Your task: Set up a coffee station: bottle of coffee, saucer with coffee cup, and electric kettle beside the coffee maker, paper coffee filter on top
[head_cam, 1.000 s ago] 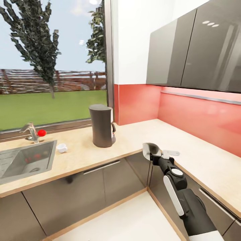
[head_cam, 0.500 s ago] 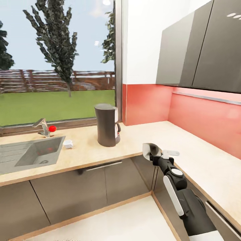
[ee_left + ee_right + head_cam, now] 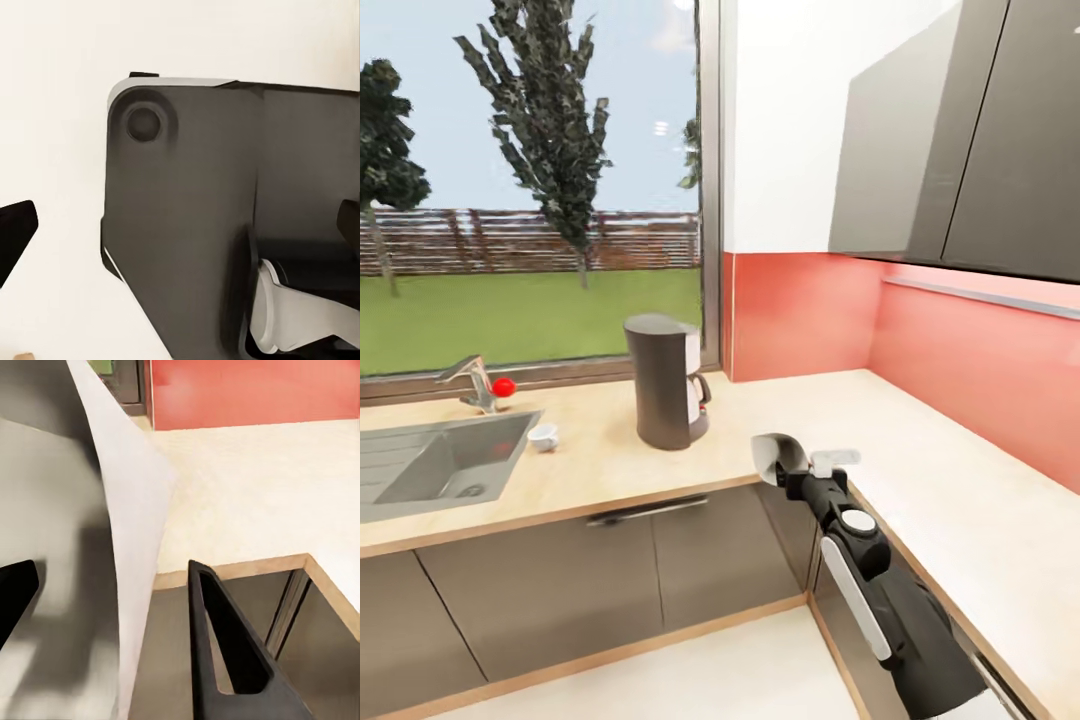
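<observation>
Beige wood-grain covered the kitchen countertop (image 3: 780, 410), an L-shaped surface that ran under the window and turned along the red backsplash (image 3: 800, 315). On it stood the coffee maker (image 3: 663, 381), upright and charcoal-grey with a white front, just beside the window's corner post. Well apart from the coffee maker, toward the sink (image 3: 435, 470), the small white coffee cup (image 3: 543, 436) sat on the surface near the basin's rim, below the faucet (image 3: 472, 381) with its red knob.

On the other side of the coffee maker, out past the surface's brown edge and above the dark grey cabinets (image 3: 660, 570), the right claw (image 3: 795, 458) hung at the end of the black-and-white arm. It had hold of the paper coffee filter (image 3: 768, 455), a pale curved sheet that stood up on the side nearer the coffee maker. In the right wrist view the white filter (image 3: 131, 532) rose as a tall pointed sheet pinched against one black finger (image 3: 229, 652), the jaws drawn in on it, with the surface (image 3: 247, 495) and its inner corner beyond.

From the left wrist view came a dark grey robot body panel (image 3: 187, 225) against a pale background, with a black fingertip (image 3: 13, 236) at each side of the frame; the left claw was open.
</observation>
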